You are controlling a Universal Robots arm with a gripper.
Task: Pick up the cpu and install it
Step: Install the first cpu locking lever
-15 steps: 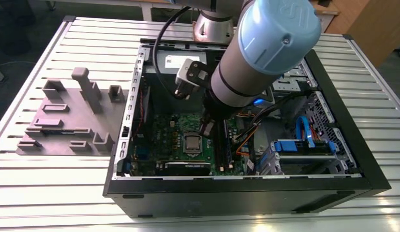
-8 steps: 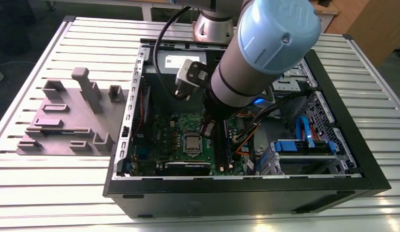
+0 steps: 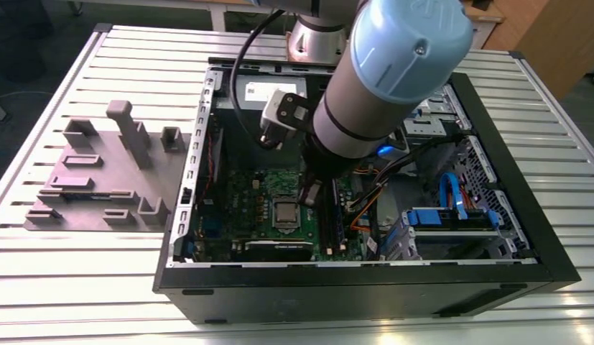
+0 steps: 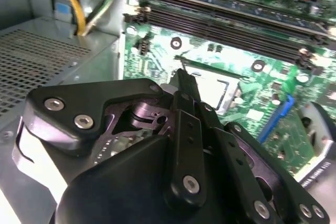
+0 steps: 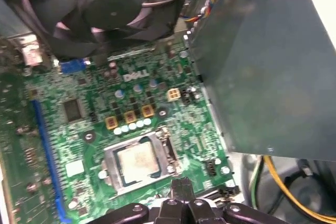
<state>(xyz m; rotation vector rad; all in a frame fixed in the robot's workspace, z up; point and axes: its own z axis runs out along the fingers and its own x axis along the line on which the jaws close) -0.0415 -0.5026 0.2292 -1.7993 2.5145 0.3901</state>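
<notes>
So the cpu (image 5: 137, 160) is sitting flat in its socket, roughly mid-board on the green motherboard (image 5: 79, 140), with the silvery top facing up and the metal frame around it. The tool (image 5: 181, 186) is hovering just beside the socket edge and isn't touching the chip. As far as I can see in both wrist views, its fingers are pressed together with nothing pinched between them. In the exterior view the arm (image 3: 393, 65) reaches down into the open computer case (image 3: 373, 287), and the tool ends up just to the exterior view's right of the cpu. The case lies on its side on the slatted metal desk (image 3: 86, 287), taking up the middle and the exterior view's right part of it. A purple-grey tray (image 3: 62, 165) with raised blocks sits near the desk edge on the exterior view's left, well apart from the tool. Around the socket there's a dark fan (image 5: 105, 3), the big grey power supply box (image 5: 262, 61), and a long blue slot (image 5: 47, 156). The black memory slots (image 4: 226, 19) run just past the socket in the second wrist view.
</notes>
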